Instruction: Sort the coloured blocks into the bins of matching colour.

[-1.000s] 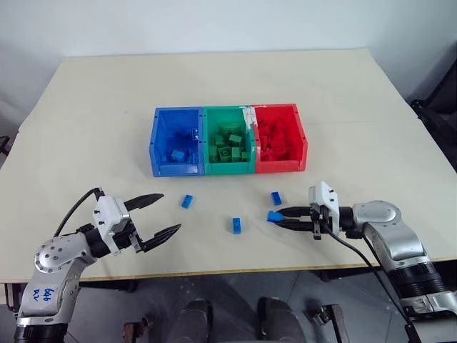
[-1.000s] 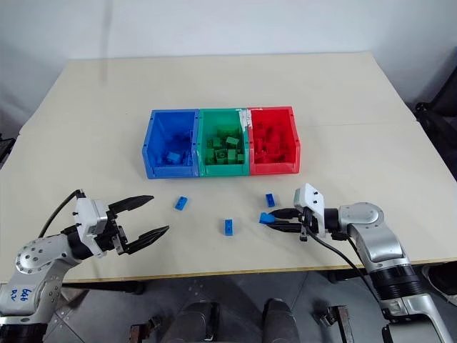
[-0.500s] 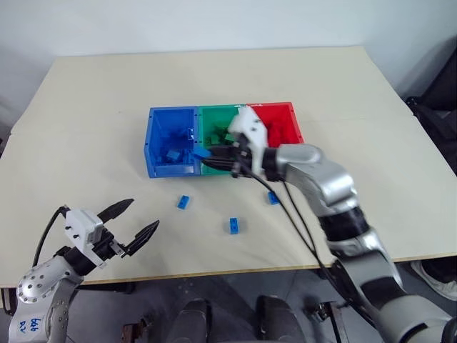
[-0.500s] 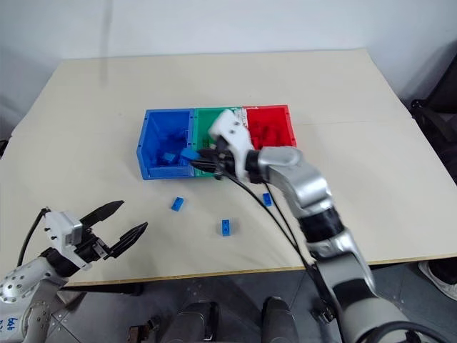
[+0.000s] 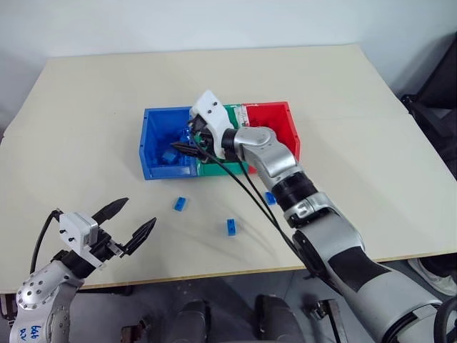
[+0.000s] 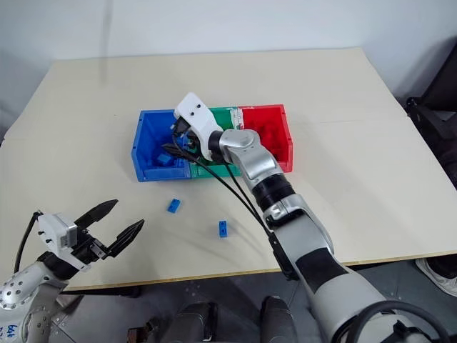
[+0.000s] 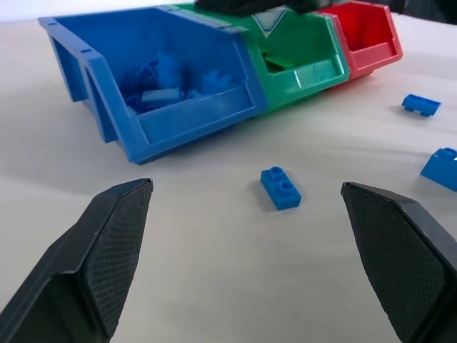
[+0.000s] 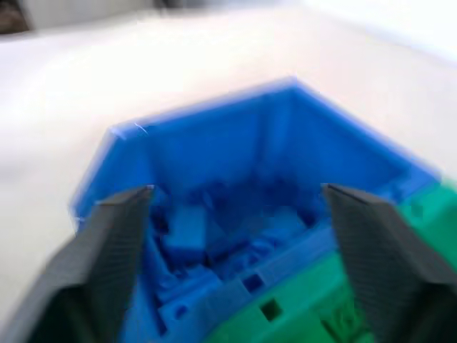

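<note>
Right wrist view: right fingers (image 8: 235,271) spread wide, empty, above blue bin (image 8: 214,143).

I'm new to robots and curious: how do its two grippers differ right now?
The right gripper is stretched out over the blue bin; the left gripper hangs low near the table's front edge, far from the bins. Blue blocks lie in the bin below the right; a blue block lies on the table before the left. Both are open and empty.

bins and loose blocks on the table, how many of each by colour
blue bin: 1
green bin: 1
red bin: 1
loose blue blocks on the table: 3 ()
loose green or red blocks: 0
total: 6
</note>
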